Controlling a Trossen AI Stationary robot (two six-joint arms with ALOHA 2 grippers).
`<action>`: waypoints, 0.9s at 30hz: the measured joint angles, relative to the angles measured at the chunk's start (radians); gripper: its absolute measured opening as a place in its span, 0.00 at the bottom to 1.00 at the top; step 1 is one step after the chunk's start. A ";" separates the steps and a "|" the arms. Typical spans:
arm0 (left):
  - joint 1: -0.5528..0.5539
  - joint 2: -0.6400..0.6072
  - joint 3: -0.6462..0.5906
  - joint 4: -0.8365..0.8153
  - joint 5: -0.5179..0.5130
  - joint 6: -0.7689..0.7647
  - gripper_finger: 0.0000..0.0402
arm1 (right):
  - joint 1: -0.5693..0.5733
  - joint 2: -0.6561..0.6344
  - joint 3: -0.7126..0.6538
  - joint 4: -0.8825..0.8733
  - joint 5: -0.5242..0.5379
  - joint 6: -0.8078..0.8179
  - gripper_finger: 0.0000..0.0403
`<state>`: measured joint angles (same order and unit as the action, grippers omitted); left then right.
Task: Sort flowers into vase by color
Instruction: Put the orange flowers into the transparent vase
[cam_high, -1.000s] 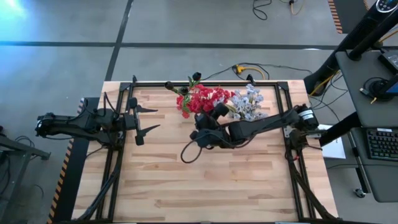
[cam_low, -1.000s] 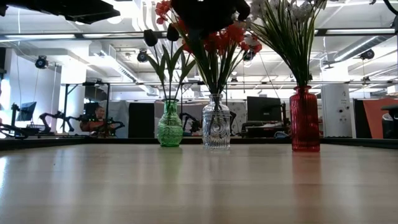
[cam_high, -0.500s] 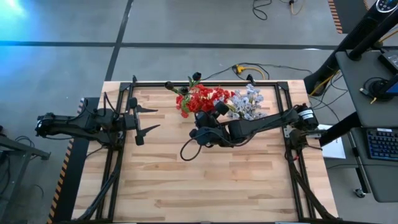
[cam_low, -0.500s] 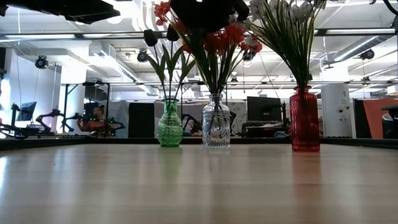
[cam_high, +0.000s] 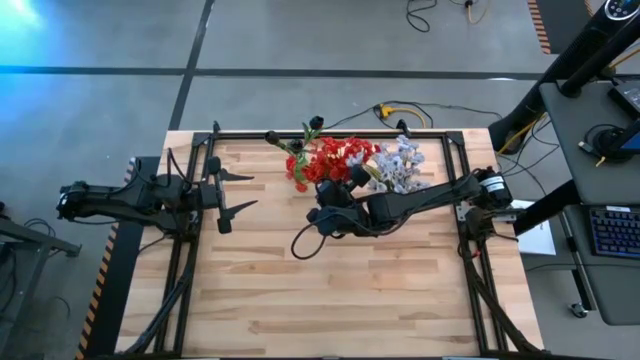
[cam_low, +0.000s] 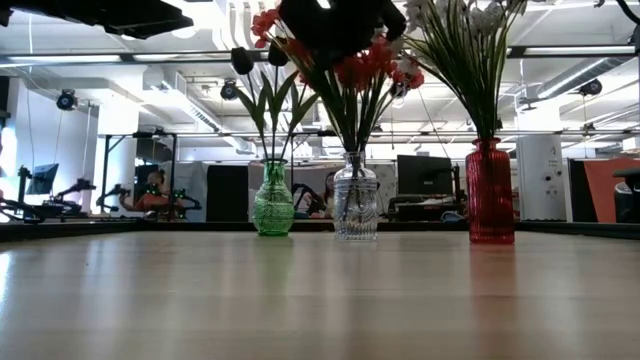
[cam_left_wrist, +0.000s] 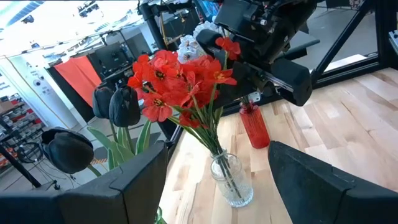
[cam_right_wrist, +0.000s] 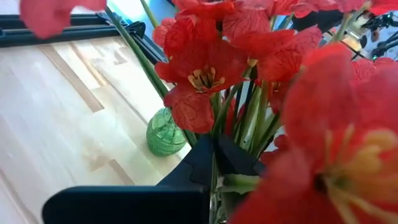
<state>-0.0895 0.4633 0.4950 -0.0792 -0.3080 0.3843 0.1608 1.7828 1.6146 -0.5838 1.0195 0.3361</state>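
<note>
1. Behind the wooden table lies an open workshop with desks, monitors and a seated person far off at the left of the low view.
2. Three vases stand in a row along the table's far edge: a green vase, a clear glass vase and a red vase.
3. Dark buds rise from the green vase, red flowers fill the clear one, and pale blue-white flowers stand in the red one.
4. Reaching in from the right side, the right gripper sits among the red flowers above the clear vase — its fingers pinched together around green stems.
5. Red blossoms crowd close in the right wrist view and hide most of what lies past them; the green vase shows below.
6. Off at the table's left edge, well apart from the vases, the left gripper hangs with its fingers spread wide, holding nothing.
7. A black cable loops over the boards beneath the right arm.
</note>
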 joint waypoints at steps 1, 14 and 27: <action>0.000 0.000 0.000 0.000 0.000 0.000 0.65 | 0.000 0.000 0.000 0.000 0.000 0.007 0.02; 0.000 -0.001 0.000 -0.011 -0.024 0.000 0.65 | 0.000 0.000 -0.001 -0.043 0.039 0.183 0.02; 0.000 -0.005 0.000 -0.014 -0.042 0.000 0.65 | 0.000 0.003 -0.048 -0.061 0.037 0.250 0.02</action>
<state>-0.0896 0.4583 0.4950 -0.0933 -0.3500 0.3843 0.1608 1.7863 1.5670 -0.6452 1.0569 0.5861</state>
